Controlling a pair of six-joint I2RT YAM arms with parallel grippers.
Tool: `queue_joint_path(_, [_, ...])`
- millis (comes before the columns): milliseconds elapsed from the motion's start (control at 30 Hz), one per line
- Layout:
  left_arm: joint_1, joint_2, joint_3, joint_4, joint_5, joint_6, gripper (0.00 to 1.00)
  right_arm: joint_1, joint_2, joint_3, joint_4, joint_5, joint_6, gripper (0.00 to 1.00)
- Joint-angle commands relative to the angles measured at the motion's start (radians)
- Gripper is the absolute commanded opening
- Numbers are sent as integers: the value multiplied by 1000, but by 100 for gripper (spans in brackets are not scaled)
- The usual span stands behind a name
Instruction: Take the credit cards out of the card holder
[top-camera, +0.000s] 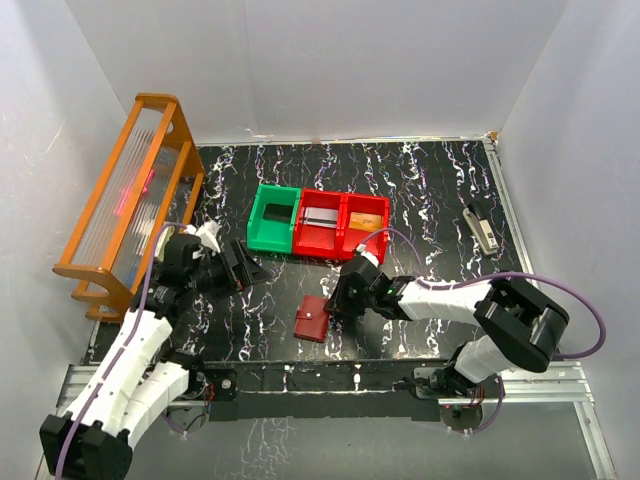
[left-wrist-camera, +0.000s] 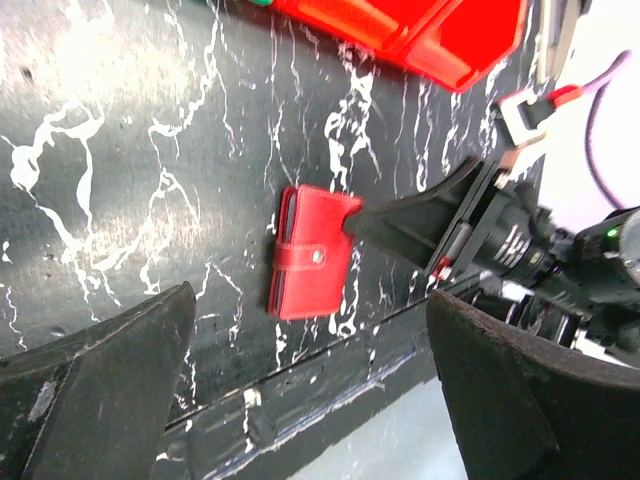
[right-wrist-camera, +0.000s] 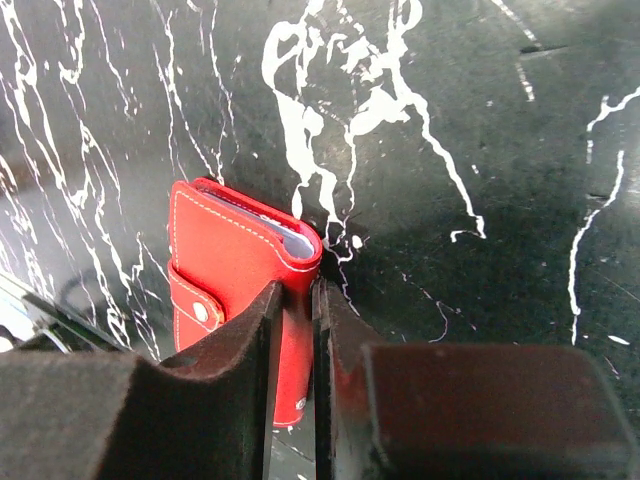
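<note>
Closed card holder (right-wrist-camera: 235, 260), likely light and floppy, pinched at its spine by the right gripper (right-wrist-camera: 293, 300); tug the snap tab (right-wrist-camera: 200, 312) beside it. Left gripper (top-camera: 243, 270) spread wide.

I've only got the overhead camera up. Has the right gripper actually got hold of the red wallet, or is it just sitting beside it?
Observer: It has hold of it. On the right wrist camera the right gripper pinches one edge of the wallet, its fingers nearly together.
Operator: Is the wallet open?
Observer: No. Its snap tab is fastened, and the pale sleeves show only along the edge.
Operator: What about the left gripper?
Observer: On the left wrist camera the left gripper is wide open, holds nothing, and is clear of the wallet.
</note>
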Motion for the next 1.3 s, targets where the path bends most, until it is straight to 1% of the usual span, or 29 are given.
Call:
queue_joint_path(0, [-1,-76,29,31,-77,-81,99,4,-7,27,-48,-56,-148,11])
queue_joint_path(100, [-1,-89,-14,105,-29,-148,99,4,-27,31,-70,-38,-172,11])
queue_joint_path(167, [-2,-49,-48,185,72,-175,97,4,-40,31,-82,-19,-178,11])
queue_joint_path(267, [-11,63,-60,245,185,-189,86,4,-53,43,-121,7,-182,11])
queue_joint_path(300, [-23,97,-47,240,191,-170,84,4,-57,46,-133,19,-181,11])
queue_joint_path(367, [-83,158,11,162,120,-107,83,2,-63,39,-143,36,-169,11])
queue_joint_path(467, [-245,262,112,30,-56,-26,82,-7,-74,18,-121,25,-145,11])
queue_joint_path(633, [-408,421,190,-13,-220,-25,74,-27,-105,-10,-90,17,-105,11])
queue_joint_path(767, [-509,533,245,9,-273,-27,71,-46,-145,-44,-59,0,-77,12])
queue_joint_path(867, [-556,618,287,0,-319,-26,69,-69,-166,-73,-32,-30,-61,12])
queue_joint_path(1033, [-633,730,358,14,-342,-21,63,-86,-191,-108,11,-73,-29,13])
queue_joint_path(1167, [-679,794,390,17,-347,-19,59,-90,-208,-134,46,-102,1,15])
queue_joint_path(1267, [-693,826,392,12,-343,-13,53,-91,-222,-143,48,-111,13,16])
